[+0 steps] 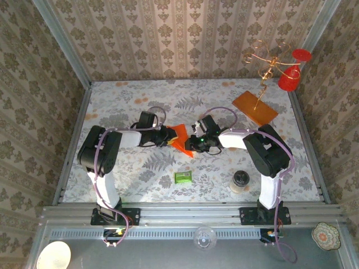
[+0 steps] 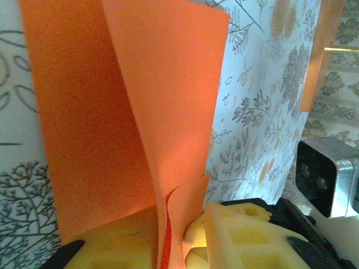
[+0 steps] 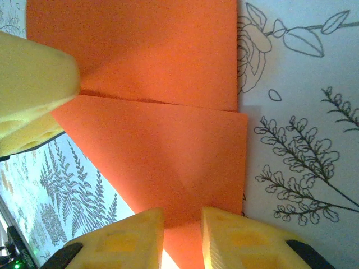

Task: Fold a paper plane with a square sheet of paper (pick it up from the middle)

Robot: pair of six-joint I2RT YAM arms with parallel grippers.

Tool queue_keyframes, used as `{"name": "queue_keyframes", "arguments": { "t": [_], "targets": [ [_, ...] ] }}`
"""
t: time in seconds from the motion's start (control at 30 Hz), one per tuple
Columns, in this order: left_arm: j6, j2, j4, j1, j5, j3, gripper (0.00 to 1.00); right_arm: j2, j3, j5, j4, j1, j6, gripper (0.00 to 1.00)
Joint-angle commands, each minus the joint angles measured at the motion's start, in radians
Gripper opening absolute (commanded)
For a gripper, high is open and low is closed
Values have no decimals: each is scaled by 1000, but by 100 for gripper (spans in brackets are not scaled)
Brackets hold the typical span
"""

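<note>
The square sheet of paper (image 1: pixel 179 133), bright orange, hangs between my two grippers at the table's middle, folded into layers. No paper plane shape is in view. In the left wrist view the paper (image 2: pixel 112 112) stands upright in overlapping flaps, and my left gripper (image 2: pixel 179 232) is closing on their lower edges. My left gripper (image 1: pixel 168 136) comes in from the left. My right gripper (image 1: pixel 194 144) meets it from the right. In the right wrist view the paper (image 3: pixel 157 140) shows a horizontal fold line. A strip of it runs down between the narrow jaws of my right gripper (image 3: pixel 182 230). A finger of the left gripper (image 3: pixel 33 84) touches the sheet at upper left.
A brownish-orange board (image 1: pixel 255 107) with a gold wire stand lies at the back right, a red cup (image 1: pixel 289 78) hanging above it. A small green packet (image 1: pixel 183 177) and a small jar (image 1: pixel 241 180) sit near the front. The floral tabletop (image 1: pixel 129 101) is walled on three sides.
</note>
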Motion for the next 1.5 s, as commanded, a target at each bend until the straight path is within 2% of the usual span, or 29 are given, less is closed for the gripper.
{"name": "queue_keyframes", "arguments": {
  "t": [0.0, 0.17, 0.37, 0.43, 0.5, 0.63, 0.73, 0.77, 1.07, 1.47],
  "targets": [
    [76, 17, -87, -1, 36, 41, 25, 10, 1, 31, -34, -10, 5, 28],
    [114, 8, -156, -1, 16, 54, 21, -3, 10, 37, -49, -11, -1, 29],
    [93, -10, -143, -4, -5, 46, 5, -52, 14, 83, -64, -13, -30, 32],
    [82, -28, -144, -7, -20, 45, 4, -90, 1, 117, -65, -11, -55, 33],
    [66, -46, -144, -11, -40, 41, 3, -135, -24, 180, -59, -1, -88, 36],
    [19, -80, -166, -28, -101, 44, 2, -229, -86, 387, -58, 58, -177, 48],
    [-4, -91, -201, -30, -132, 63, 3, -272, -117, 534, -53, 118, -245, 50],
    [-11, -91, -218, -60, -141, 72, 3, -275, -120, 569, -54, 137, -264, 51],
    [-37, -82, -302, -95, -192, 129, 3, -173, -45, 746, -79, 292, -378, 47],
    [-60, -90, -291, -98, -181, 123, 3, -88, -7, 831, -85, 323, -378, 37]
  ]
}}
